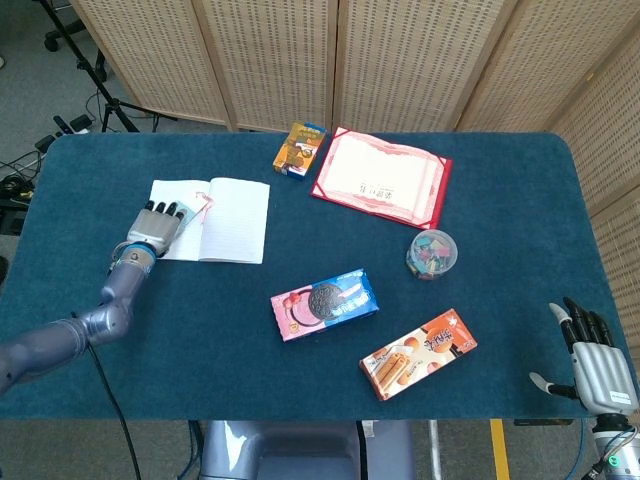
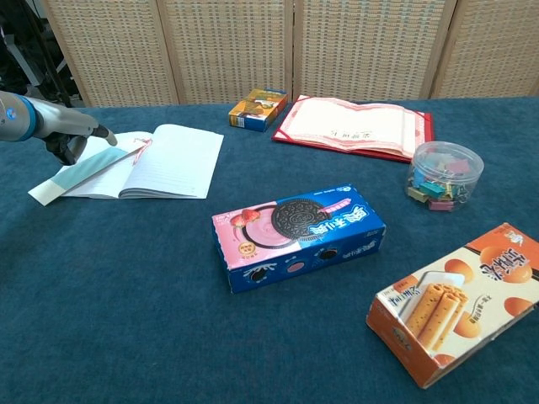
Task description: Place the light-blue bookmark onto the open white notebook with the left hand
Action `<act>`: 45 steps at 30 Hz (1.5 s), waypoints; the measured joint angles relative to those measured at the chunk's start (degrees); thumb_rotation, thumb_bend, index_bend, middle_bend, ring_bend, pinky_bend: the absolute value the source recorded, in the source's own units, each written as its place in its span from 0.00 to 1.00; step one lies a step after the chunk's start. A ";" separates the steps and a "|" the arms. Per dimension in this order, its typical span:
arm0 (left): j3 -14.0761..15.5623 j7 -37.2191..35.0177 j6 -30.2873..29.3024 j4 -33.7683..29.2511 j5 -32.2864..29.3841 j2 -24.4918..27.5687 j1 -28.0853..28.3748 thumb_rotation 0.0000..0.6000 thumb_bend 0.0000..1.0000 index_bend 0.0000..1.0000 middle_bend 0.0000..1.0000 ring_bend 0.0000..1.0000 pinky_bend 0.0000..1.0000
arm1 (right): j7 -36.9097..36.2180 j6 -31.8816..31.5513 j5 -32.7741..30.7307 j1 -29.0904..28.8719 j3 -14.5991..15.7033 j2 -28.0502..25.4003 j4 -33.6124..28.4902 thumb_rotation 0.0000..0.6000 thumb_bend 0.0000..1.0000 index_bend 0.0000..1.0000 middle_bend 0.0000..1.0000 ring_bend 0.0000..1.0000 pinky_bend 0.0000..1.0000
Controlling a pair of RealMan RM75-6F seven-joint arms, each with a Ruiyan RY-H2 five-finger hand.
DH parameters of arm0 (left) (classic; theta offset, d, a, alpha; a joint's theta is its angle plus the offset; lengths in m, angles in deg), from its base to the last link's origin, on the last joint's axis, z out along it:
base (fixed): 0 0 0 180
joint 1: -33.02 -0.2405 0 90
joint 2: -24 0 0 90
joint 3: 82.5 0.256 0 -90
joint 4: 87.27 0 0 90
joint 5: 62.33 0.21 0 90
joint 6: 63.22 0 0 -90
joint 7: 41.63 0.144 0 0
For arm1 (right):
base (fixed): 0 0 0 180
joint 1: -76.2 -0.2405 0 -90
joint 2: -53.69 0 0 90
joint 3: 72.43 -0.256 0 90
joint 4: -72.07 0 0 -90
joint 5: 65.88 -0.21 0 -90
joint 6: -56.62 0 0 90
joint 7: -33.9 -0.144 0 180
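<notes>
Head view looked down on the left robot hand (image 1: 155,228) lying over the left page of the open white notebook (image 1: 232,220), its dark fingertips pointing away from the robot; from above the hand covered most of the light-blue bookmark (image 1: 190,213), of which only a pale sliver and a red tassel showed just beyond the fingers. Chest view filled in what the hand hid: the bookmark (image 2: 82,172) lay as a long pale-blue strip slanting across the notebook's (image 2: 173,160) left page, its near end overhanging the page edge onto the table (image 2: 126,320), with the left robot hand (image 2: 74,139) at its far end and a finger reaching down to it. Whether the fingers pinched the strip or merely rested on it could not be told from either view. The right robot hand (image 1: 592,360) appeared only in the head view, far to the right of the left one at the near right table edge, fingers spread and empty. To the right of the left hand lay a blue cookie box (image 2: 299,236), further right an orange wafer box (image 2: 459,299) and a clear tub of clips (image 2: 442,175); beyond the notebook sat a small snack box (image 1: 300,148) and a red-bordered certificate (image 1: 382,176).
</notes>
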 measured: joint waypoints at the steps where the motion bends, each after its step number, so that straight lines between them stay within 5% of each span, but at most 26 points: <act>1: -0.26 -0.86 -0.60 -2.38 1.90 1.45 -0.49 1.00 1.00 0.02 0.00 0.00 0.00 | 0.09 -0.02 0.04 0.00 0.01 0.02 -0.02 1.00 0.10 0.00 0.00 0.00 0.00; 9: -0.64 -9.13 -6.61 -20.08 20.40 15.56 -7.59 1.00 1.00 0.02 0.00 0.00 0.00 | 1.35 -0.95 0.57 0.35 0.21 0.17 -0.59 1.00 0.10 0.00 0.00 0.00 0.00; 16: 1.10 -15.51 -9.31 -20.97 30.08 17.82 -14.43 1.00 1.00 0.02 0.00 0.00 0.00 | 2.35 -1.09 0.67 0.44 0.35 0.41 -0.92 1.00 0.10 0.00 0.00 0.00 0.00; 31: 2.03 -18.49 -5.04 -12.00 33.65 14.59 -17.46 1.00 1.00 0.02 0.00 0.00 0.00 | 4.09 -1.70 1.38 0.63 0.65 0.99 -1.35 1.00 0.10 0.00 0.00 0.00 0.00; 45: 2.85 -14.07 -0.88 -7.77 28.45 11.22 -16.10 1.00 1.00 0.02 0.00 0.00 0.00 | 3.68 -2.01 1.58 0.77 0.61 0.86 -1.32 1.00 0.10 0.00 0.00 0.00 0.00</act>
